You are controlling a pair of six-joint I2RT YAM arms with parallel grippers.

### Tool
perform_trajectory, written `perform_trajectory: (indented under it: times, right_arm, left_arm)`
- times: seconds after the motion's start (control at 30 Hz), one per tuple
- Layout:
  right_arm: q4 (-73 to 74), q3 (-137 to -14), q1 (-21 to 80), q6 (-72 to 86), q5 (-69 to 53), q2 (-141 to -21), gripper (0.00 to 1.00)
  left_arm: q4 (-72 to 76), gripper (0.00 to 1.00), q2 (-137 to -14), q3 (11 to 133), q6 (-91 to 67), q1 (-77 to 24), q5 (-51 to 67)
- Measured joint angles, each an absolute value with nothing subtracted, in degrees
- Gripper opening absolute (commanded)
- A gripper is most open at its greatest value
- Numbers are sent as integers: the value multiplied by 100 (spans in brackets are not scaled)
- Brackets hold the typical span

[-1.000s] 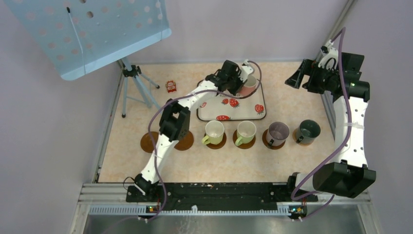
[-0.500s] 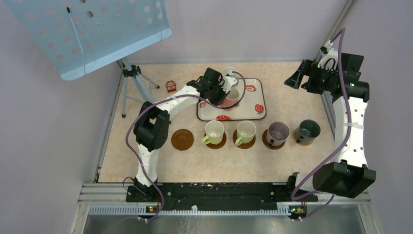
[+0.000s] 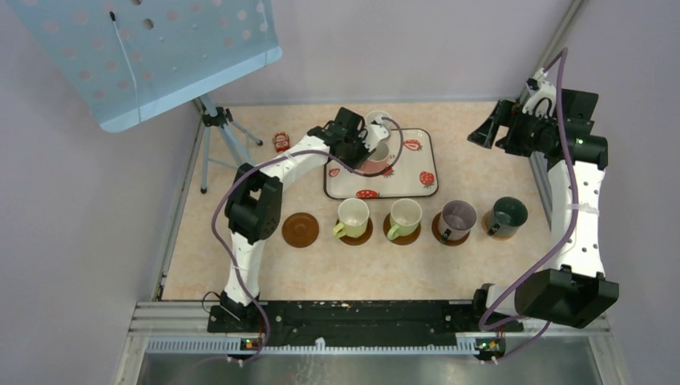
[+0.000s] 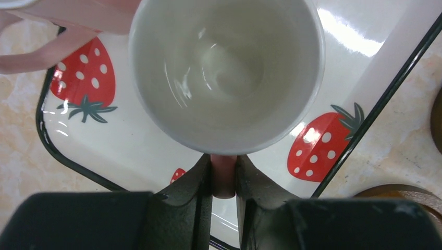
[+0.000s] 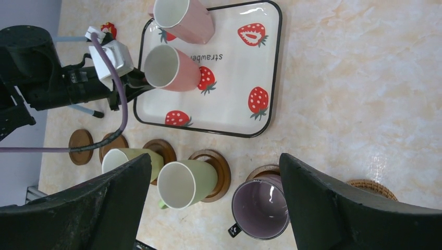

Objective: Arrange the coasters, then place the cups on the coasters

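Note:
My left gripper (image 4: 224, 177) is shut on the handle of a pink cup (image 4: 226, 67), holding it over the left part of the strawberry tray (image 3: 409, 180). A second pink cup (image 5: 182, 18) stands at the middle of the tray's far edge. Two light green cups (image 3: 353, 216) (image 3: 404, 216), a purple-grey cup (image 3: 458, 218) and a dark green cup (image 3: 508, 215) sit on coasters in a row. One bare brown coaster (image 3: 300, 229) lies left of them, another (image 5: 81, 147) beyond it. My right gripper (image 3: 489, 128) hangs open and empty at the far right.
A tripod (image 3: 220, 140) carrying a blue perforated board (image 3: 152, 48) stands at the back left. A small red packet (image 3: 281, 142) lies left of the tray. A metal rail (image 3: 545, 184) runs along the table's right edge beside the right arm.
My left gripper has carried the pink cup leftward across the tray, uncovering the second pink cup behind it. Its elbow swung left, exposing one bare coaster. The right arm stayed put.

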State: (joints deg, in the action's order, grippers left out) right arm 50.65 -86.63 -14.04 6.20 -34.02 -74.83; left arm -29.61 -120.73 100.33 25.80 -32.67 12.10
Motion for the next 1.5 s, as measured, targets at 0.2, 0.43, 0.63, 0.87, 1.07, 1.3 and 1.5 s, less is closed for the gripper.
perform_trajectory:
  times: [0.2, 0.43, 0.63, 0.87, 1.07, 1.3, 1.5]
  right_arm:
    - [5070, -8663, -1404, 617, -3389, -7397, 91]
    - [5076, -8663, -1404, 617, -3374, -7387, 90]
    - [5081, -8663, -1404, 611, -3369, -7387, 90]
    - [5078, -8667, -1404, 602, -3406, -7415, 90]
    - [5078, -8667, -1404, 600, -3446, -7470, 90]
    - [5057, -8667, -1404, 602, -3535, -7470, 90]
    - [5057, -8667, -1404, 604, -3570, -7470, 90]
  left_arm:
    - [-3234, 33, -12374, 10092, 2681, -3264, 1107]
    - [-3577, 18, -12617, 10394, 2661, -3194, 1107]
    - [-3673, 0, -12615, 10567, 2464, -3076, 1251]
    - [-3568, 0, -12593, 10565, 2290, -2897, 1522]
    - [-3068, 0, -12119, 9948, 2091, -2580, 1876]
    - [-2405, 0, -11419, 8917, 2112, -2211, 2126]
    - [-2189, 0, -11415, 8562, 2115, -2263, 2333]
